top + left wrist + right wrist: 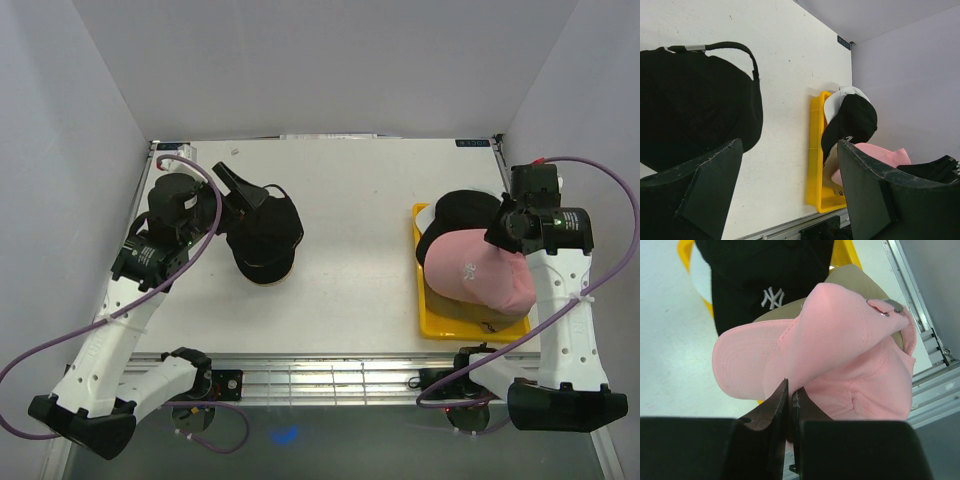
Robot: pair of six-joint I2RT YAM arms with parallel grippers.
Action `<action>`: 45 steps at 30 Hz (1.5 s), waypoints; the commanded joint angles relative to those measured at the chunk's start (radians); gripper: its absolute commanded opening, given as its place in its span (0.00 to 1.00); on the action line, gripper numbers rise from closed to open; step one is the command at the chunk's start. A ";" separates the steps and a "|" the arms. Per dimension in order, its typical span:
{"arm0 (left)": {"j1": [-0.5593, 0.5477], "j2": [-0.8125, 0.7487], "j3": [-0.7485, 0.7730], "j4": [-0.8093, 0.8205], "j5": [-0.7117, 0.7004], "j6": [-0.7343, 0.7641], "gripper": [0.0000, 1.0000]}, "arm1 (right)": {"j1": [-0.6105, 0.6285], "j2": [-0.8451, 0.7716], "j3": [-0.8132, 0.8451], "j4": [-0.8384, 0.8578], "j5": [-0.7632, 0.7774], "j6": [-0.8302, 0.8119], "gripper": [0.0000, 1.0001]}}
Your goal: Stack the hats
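Observation:
A plain black cap (pixel 265 235) lies on the table at the left, its strap and buckle showing in the left wrist view (pixel 690 105). My left gripper (pixel 248 198) hangs open and empty well above it (pixel 790 195). On the right, a pink cap (pixel 470 275) sits over a tan cap (pixel 850 277) in the yellow tray (pixel 430 325). My right gripper (pixel 500 235) is shut on the pink cap's fabric (pixel 790 395). A black cap with a white NY mark (pixel 770 297) lies over a white cap at the tray's far end.
The tray's side wall (pixel 815 150) stands near the table's front right edge. The metal rail (pixel 330 375) runs along the front. White walls close in the table on three sides.

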 commanded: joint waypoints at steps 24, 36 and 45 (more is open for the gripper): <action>-0.010 0.084 -0.006 0.230 0.399 0.092 0.91 | -0.002 0.193 0.438 -0.055 -0.398 -0.083 0.08; -0.059 0.165 -0.011 0.296 0.405 0.072 0.91 | 0.163 0.435 0.736 -0.039 -0.550 -0.028 0.08; -0.062 0.211 -0.008 0.298 0.454 0.089 0.93 | 0.338 0.573 0.876 0.005 -0.586 0.040 0.08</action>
